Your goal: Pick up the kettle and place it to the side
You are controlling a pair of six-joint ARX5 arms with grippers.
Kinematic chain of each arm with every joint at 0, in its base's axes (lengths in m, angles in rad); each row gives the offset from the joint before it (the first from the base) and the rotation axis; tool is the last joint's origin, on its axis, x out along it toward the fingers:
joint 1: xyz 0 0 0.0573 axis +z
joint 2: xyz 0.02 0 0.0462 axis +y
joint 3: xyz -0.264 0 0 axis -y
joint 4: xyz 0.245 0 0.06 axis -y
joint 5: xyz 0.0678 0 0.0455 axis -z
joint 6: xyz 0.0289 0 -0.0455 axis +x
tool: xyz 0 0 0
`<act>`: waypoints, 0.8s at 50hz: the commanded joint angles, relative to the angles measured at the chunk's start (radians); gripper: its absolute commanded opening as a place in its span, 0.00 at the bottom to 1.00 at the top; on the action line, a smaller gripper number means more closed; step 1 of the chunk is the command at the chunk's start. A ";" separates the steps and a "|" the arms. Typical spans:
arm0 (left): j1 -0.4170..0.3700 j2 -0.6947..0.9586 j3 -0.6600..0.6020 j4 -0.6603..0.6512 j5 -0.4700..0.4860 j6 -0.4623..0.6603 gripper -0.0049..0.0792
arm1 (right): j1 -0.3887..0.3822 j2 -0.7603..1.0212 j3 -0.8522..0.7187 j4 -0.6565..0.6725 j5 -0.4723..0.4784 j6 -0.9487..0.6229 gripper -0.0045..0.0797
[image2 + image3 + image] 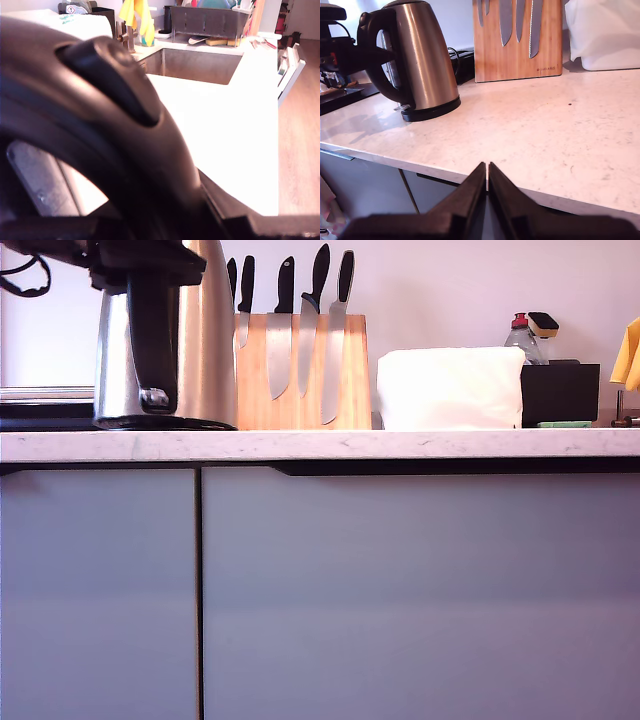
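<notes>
My first tool (pixel 375 55) is right at the kettle (pixel 422 60): the first wrist view is almost filled by the kettle's black loop handle (pixel 115 115), so close it blurs, and the second wrist view shows a black arm reaching in to that handle from the side away from the knife block (pixel 517 40). Whether the jaws are clamped on the handle or only around it, I cannot tell. My second tool (pixel 487 172) has its jaws together on nothing, hanging off the front edge of the table (pixel 560 130), well apart from the kettle, which lies ahead of it and off to one side.

The kettle stands upright on its round black base, long axis vertical, at the exterior view's left, just beside the knife block. My first arm is clearly the nearer one, so I judge the lift is its job.

The body is brushed steel, tapered and smooth; the handle is matt black plastic, thick and rounded. The block is pale wood holding black-handled knives. The table is white speckled stone, flat and hard.
</notes>
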 commanded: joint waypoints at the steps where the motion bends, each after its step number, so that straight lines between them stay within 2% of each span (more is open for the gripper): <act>1: 0.004 -0.061 0.128 0.114 -0.003 0.088 0.03 | 0.005 0.008 -0.005 0.005 0.001 -0.001 0.04; 40: 0.004 -0.061 0.148 0.098 -0.011 0.122 0.03 | 0.005 0.008 -0.005 0.005 0.000 -0.001 0.04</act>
